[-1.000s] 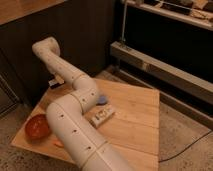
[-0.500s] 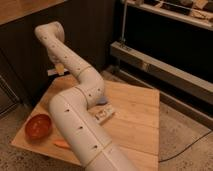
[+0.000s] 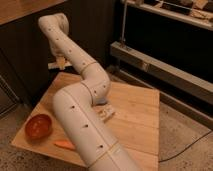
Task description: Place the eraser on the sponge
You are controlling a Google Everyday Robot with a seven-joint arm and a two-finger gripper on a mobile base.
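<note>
Now that the arm has risen over the past second, the pincer (image 3: pixel 59 63) hangs above the tabletop's (image 3: pixel 135 115) far edge, clamped on a pale crosswise bar, seemingly the eraser (image 3: pixel 52 65). Well to its right and lower, the blue sponge (image 3: pixel 103 102) peeks from behind the elbow; the carry across likely remains.

The white arm (image 3: pixel 82 125) runs up from the frame's bottom centre, bends at an elbow (image 3: pixel 97 85) mid-frame and slants to the upper left. There the wrist (image 3: pixel 52 22) turns downward, with the claw (image 3: pixel 60 64) hanging beneath it.
</note>
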